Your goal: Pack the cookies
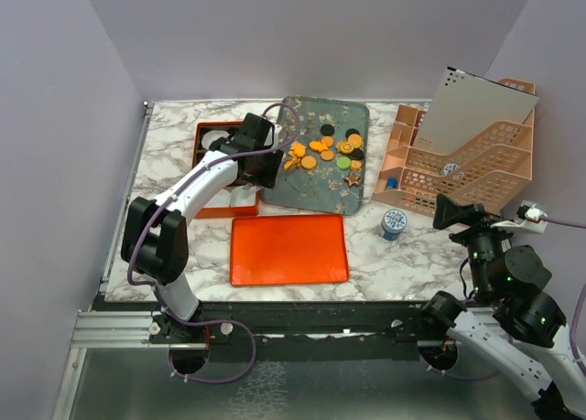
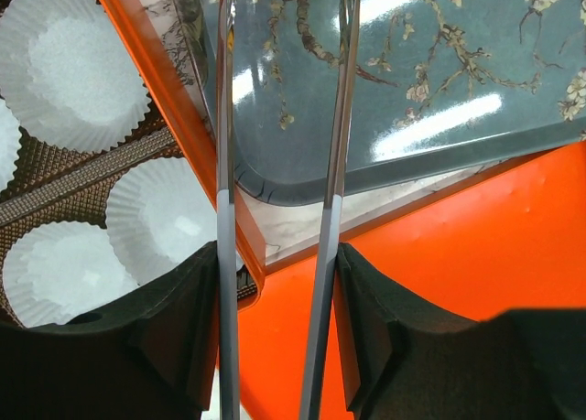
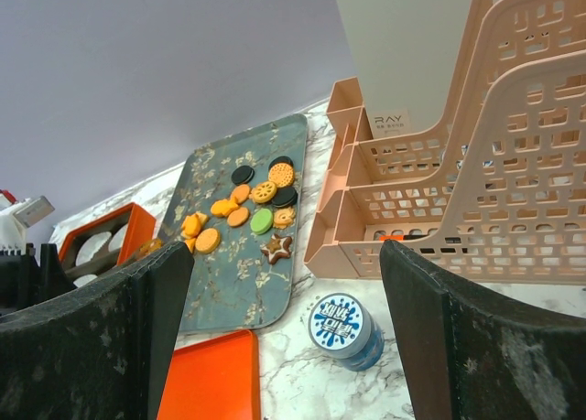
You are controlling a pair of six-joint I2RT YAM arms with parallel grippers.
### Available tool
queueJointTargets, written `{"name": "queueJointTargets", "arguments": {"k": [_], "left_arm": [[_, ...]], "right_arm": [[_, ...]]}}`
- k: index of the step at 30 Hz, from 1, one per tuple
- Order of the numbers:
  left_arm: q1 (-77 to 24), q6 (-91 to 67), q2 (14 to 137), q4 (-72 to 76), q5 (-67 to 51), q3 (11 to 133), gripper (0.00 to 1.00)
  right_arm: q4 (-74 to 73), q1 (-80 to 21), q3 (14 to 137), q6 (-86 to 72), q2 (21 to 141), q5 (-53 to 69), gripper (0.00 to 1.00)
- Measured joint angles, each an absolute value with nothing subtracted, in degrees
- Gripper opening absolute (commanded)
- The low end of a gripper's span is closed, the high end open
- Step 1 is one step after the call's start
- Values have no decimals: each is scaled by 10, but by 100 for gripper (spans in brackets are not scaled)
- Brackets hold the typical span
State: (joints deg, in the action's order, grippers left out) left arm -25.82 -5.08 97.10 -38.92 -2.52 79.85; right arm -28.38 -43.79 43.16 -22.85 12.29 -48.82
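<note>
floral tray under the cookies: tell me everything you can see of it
Rounded-corner rectangular tray, low raised rim, grey-blue with pale branch-and-blossom print, glossy enough to mirror the lights. It lies flat on the marble table, slightly skewed, between the orange box and the peach organizer; a marble strip separates it from the orange lid in front. The cookies cluster on its far half. The left gripper holds tongs out over its left part.
</note>
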Motion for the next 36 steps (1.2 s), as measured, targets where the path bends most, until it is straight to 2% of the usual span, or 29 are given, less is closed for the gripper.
{"name": "queueJointTargets", "arguments": {"k": [10,13,17,29,36], "left_arm": [[-258,-42,996,-390,-48,813,49],[-258,-40,999,-391,-51,813,43],[-258,-36,999,-391,-51,813,29],[-258,-45,962,-394,-49,808,0],[-256,-65,887,-390,-38,780,0]], "right_arm": [[-284,-438,430,-229,123,-488,91],[-284,-438,430,-229,123,-488,91],[-284,-438,430,-229,120,-488,91],[-291,-438,430,-229,115,-488,91],[-303,-438,434,-229,111,-489,91]]}}
